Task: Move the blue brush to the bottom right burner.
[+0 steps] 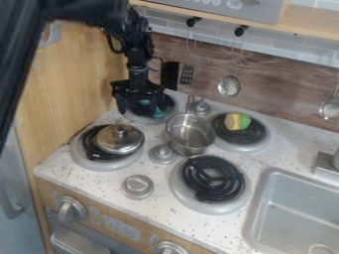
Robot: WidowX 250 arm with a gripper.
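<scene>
Black gripper point(141, 105), fingers spread, gripping nothing, hangs over blue brush point(159, 113); uncovered pot point(191, 135) at its lower right; metal lid point(120, 139) lower left.

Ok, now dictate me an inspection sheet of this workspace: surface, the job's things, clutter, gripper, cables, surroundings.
Surface: speckled white counter; spills, nothing seen.
Job's things: blue brush at the back left burner, partly hidden under the gripper; bottom right burner has its black coil uncovered.
Clutter: metal lid on the front left burner, metal pot amid the burners, yellow-and-green item on the back right burner.
Gripper: black gripper over the back left burner, fingers apart.
Cables: a black loop beside the arm; on the counter, nothing seen.
Surroundings: sink at right, utensils hanging on the back wall.
</scene>
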